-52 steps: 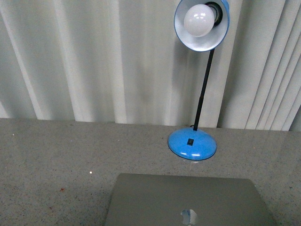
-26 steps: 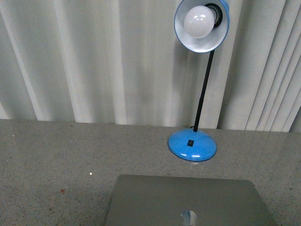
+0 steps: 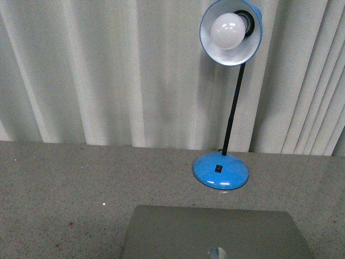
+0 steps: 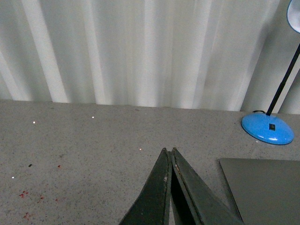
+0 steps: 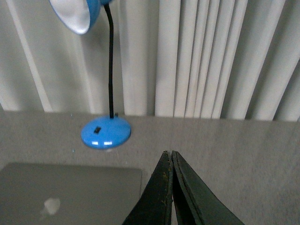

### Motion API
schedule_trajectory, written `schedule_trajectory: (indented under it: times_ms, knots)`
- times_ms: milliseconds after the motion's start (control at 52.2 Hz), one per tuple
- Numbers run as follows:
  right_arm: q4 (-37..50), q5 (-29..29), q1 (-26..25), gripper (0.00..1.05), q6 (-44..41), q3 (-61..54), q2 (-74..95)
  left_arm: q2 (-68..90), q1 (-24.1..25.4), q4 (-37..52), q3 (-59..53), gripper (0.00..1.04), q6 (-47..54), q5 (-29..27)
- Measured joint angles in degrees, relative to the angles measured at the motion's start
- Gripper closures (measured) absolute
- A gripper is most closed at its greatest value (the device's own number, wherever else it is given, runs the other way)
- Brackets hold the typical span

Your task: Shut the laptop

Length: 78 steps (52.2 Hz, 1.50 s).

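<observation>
Laptop (image 3: 215,234) lid sits lower in the front view than 1 s ago, logo nearly cut off, blue desk lamp (image 3: 221,170) behind. Looks closed or nearly. Left gripper (image 4: 169,152) and right gripper (image 5: 168,153) pinched together, holding nothing.

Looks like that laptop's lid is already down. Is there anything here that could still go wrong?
Two things, perhaps. The blue desk lamp stands close behind the laptop, so a careless arm swing might tip it. Both the left gripper and the right gripper are shut and hang above the table; dropping onto the lid could scratch it.
</observation>
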State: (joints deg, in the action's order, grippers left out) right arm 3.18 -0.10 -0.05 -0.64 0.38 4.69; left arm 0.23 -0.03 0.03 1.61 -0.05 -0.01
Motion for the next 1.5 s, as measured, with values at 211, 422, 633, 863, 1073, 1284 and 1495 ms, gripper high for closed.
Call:
schedule_trajectory:
  times_ms: [211,422,633,863,1073,1284,1495]
  knots:
    - [-3.15,0.02,0.00,1.02,0.00,0.00,-4.44,0.00,0.00,0.00,0.00,1.01,0.00,-0.02]
    - [-3.15,0.02,0.00,0.76,0.00,0.00,-4.46,-0.07,0.00,0.00,0.00,0.81,-0.04,0.00]
    - [-3.15,0.02,0.00,0.36,0.00,0.00,-4.46,-0.07,0.00,0.00,0.00,0.40,-0.04,0.00]
    - [-3.15,0.04,0.00,0.08,0.02,0.00,-4.46,-0.07,0.00,0.00,0.00,0.08,-0.04,0.00]
    - [-3.15,0.02,0.00,0.07,0.02,0.00,-4.46,-0.07,0.00,0.00,0.00,0.07,-0.02,0.00]
    - [-3.15,0.04,0.00,0.07,0.02,0.00,-4.46,-0.07,0.00,0.00,0.00,0.07,-0.02,0.00]
    - [-3.15,0.02,0.00,0.07,0.02,0.00,-4.46,-0.07,0.00,0.00,0.00,0.07,-0.02,0.00]
